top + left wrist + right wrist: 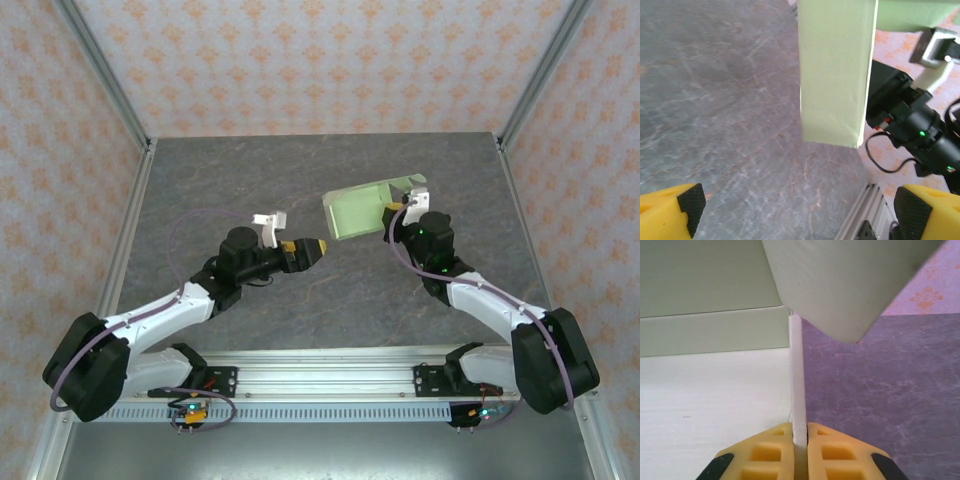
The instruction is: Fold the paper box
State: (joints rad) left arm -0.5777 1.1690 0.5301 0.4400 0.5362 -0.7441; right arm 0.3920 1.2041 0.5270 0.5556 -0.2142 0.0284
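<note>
1. Tabletop [250,170]: grey, marbled surface. Patterned walls stand on three sides, and an aluminium rail [330,365] runs along the near edge by the arm bases.
2. Paper box [362,210]: pale green card, partly formed. It sits right of centre in the far half of the tabletop, tilted, with its broad panel facing up and left. A lighter flap stands at its far right corner.
3. Right gripper [799,432]: the jaws are closed on a thin wall of the paper box. The right wrist view shows that wall edge-on, pinched between the two yellow fingers. One panel spreads to the left of it, and another flap hangs over from above. In the top view this gripper meets the box at its right side.
4. Left gripper [800,215]: the jaws are spread wide with nothing between them. The black pads [690,202] sit at the two lower corners of the left wrist view.
5. The left gripper points at the box's near-left corner. It is near that corner but apart from it, with no contact.
6. In the left wrist view an upright green panel faces the camera, and the black right arm [912,125] is just behind it.
7. I cannot tell whether the box's lower edge touches the tabletop or hangs clear of it.
</note>
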